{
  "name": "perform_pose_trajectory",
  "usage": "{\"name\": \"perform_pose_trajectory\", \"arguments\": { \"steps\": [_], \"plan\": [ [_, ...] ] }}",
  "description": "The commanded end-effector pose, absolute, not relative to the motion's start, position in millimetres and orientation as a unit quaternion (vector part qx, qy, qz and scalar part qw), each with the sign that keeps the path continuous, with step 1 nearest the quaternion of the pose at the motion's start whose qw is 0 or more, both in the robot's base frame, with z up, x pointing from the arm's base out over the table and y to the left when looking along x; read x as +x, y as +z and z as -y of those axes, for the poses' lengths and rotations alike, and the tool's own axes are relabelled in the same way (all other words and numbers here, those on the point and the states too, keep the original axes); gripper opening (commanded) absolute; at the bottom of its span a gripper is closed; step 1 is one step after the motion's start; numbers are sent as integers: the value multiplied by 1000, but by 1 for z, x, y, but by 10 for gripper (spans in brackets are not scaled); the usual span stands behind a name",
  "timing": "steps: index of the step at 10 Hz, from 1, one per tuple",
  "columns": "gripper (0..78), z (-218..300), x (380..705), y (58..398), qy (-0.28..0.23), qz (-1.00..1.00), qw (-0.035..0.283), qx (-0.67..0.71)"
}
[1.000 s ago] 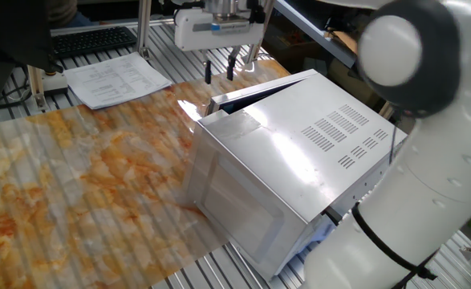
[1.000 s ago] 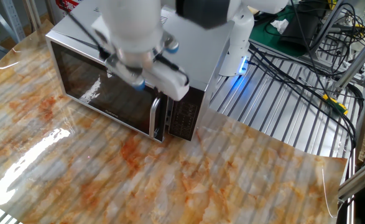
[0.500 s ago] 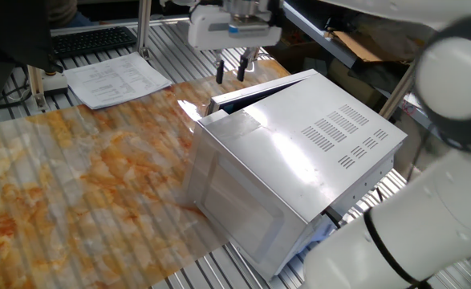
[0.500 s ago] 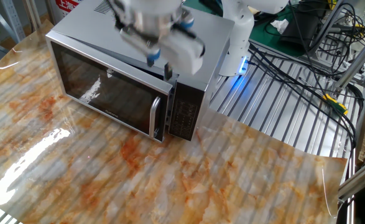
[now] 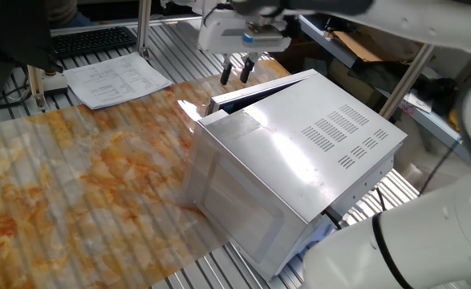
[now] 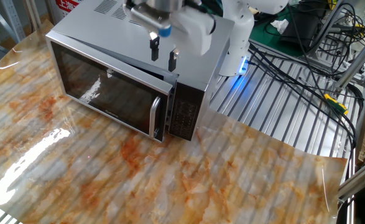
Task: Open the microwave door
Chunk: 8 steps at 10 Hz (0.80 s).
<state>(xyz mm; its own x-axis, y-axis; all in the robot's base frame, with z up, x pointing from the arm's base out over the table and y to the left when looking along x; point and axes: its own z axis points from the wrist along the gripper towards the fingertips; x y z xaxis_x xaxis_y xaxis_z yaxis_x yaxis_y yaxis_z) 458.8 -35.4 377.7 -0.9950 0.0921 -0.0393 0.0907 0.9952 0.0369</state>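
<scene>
The other fixed view showed the gripper point(image 6: 163, 53) spread empty above the ajar microwave door point(image 6: 104, 93); hooking its handle point(image 6: 155, 116) looked best.

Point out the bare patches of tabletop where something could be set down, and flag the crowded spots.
Free: the marbled sheet in front of the microwave door, and the stretch right of the control panel. In the other view, the sheet between the paper stack and the microwave is bare too. Crowded: above the door's top edge, where the open pincer hangs, and the cables behind.
</scene>
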Motion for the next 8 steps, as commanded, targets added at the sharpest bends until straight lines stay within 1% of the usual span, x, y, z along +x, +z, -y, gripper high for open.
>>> {"name": "perform_pose_trajectory", "arguments": {
  "steps": [1, 8],
  "plan": [
    [12, 35, 456, 379, 48, -998, 24, 40],
    [12, 35, 457, 378, 48, -998, 29, 32]
  ]
}}
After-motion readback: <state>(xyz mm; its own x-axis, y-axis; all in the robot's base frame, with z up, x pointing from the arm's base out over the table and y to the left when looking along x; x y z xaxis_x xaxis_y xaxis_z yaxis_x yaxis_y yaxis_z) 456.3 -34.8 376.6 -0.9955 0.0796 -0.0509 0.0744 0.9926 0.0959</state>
